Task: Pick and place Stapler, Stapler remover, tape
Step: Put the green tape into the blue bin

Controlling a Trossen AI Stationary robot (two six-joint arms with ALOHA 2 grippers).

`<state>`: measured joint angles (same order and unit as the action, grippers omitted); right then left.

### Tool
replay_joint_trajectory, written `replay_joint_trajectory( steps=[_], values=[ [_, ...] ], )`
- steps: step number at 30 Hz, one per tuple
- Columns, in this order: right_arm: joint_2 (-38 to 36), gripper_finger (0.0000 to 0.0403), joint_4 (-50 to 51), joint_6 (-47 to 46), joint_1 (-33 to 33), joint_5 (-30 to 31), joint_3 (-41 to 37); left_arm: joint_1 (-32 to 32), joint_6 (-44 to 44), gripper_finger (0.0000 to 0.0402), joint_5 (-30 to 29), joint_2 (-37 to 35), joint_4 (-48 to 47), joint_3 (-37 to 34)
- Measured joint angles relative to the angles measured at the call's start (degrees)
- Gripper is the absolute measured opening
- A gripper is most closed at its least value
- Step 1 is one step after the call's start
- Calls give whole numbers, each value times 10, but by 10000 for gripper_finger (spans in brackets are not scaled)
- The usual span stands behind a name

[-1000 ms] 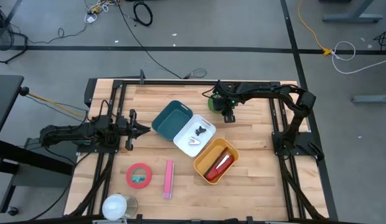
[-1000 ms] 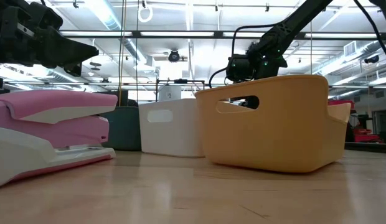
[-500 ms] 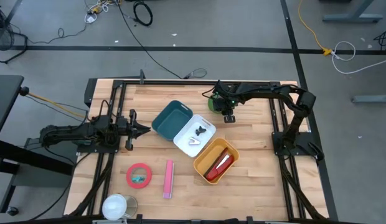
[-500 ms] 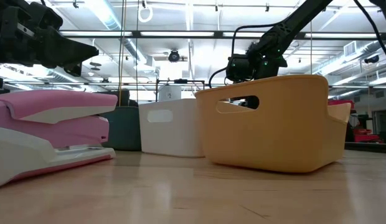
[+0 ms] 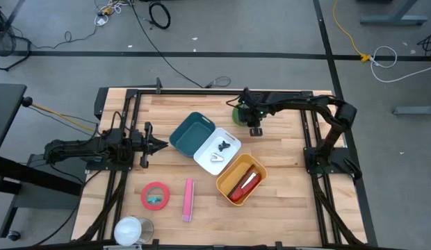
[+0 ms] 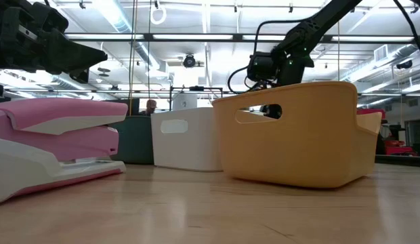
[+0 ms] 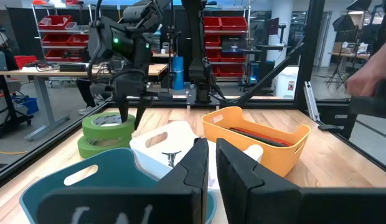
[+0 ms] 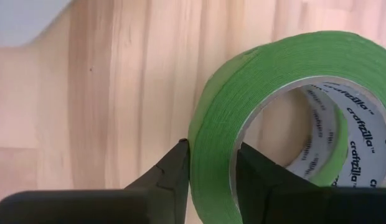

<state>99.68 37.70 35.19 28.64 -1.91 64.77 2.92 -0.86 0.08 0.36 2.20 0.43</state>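
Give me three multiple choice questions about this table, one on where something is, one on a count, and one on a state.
1. Where is the red stapler?
A. in the teal bin
B. in the yellow bin
C. on the bare table

2. How many bins sit on the table?
A. three
B. two
C. five

3. What is the right end effector doing?
A. hanging open above the pink stapler
B. resting in the white bin
C. closed on the wall of the green tape roll

Answers:
1 B, the high view shows it lying inside that bin.
2 A, teal, white and yellow stand in a row.
3 C, the right wrist view shows one finger on each side of the roll's wall.
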Motion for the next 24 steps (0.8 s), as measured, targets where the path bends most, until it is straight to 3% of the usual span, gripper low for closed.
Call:
replay_joint_trajectory(
  steps=[12, 24],
  values=[
    [-11, 100, 103, 10, -33, 0, 125, 0, 0, 37, 0, 0, 0, 0],
    [-11, 100, 112, 13, -101, -1, 231, 0, 0, 37, 0, 0, 0, 0]
  ],
)
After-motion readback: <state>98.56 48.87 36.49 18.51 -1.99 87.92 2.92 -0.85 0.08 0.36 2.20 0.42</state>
